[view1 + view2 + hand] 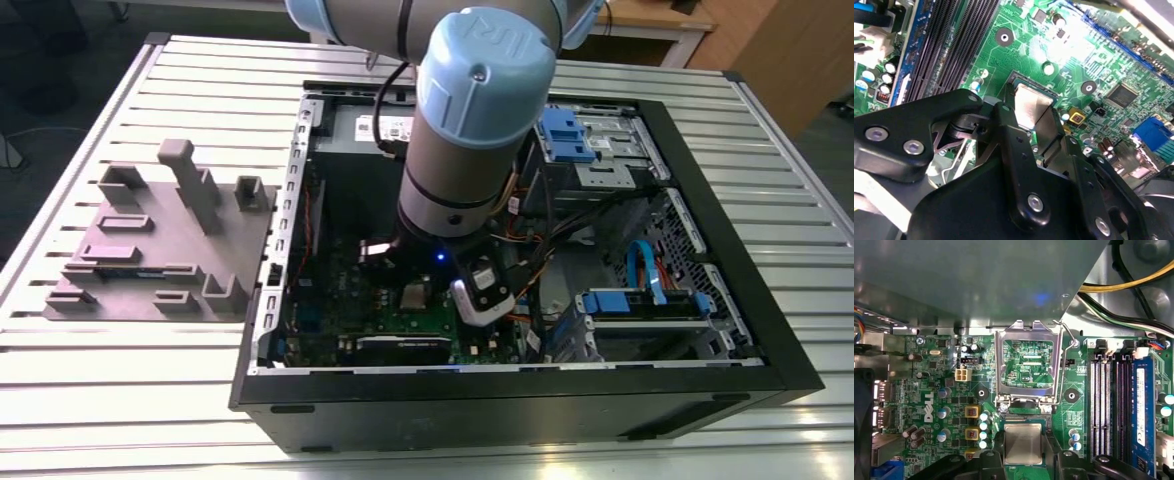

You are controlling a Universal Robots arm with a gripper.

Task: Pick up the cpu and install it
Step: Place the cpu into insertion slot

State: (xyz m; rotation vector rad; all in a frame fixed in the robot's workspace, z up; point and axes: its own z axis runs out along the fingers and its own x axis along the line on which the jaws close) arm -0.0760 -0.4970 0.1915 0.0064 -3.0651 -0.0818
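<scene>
Seating a chip wants it flat and square, so I judge the care here is keeping the cpu level at the socket beside the flipped-open load frame, since a tilt could bend contacts. The gripper has its fingers pressed on the chip's two opposite edges in both wrist views. The arm reaches into the open computer case at the exterior view's centre, on a ribbed metal table, with a grey block tray at the exterior view's left and wooden furniture upper right.
</scene>
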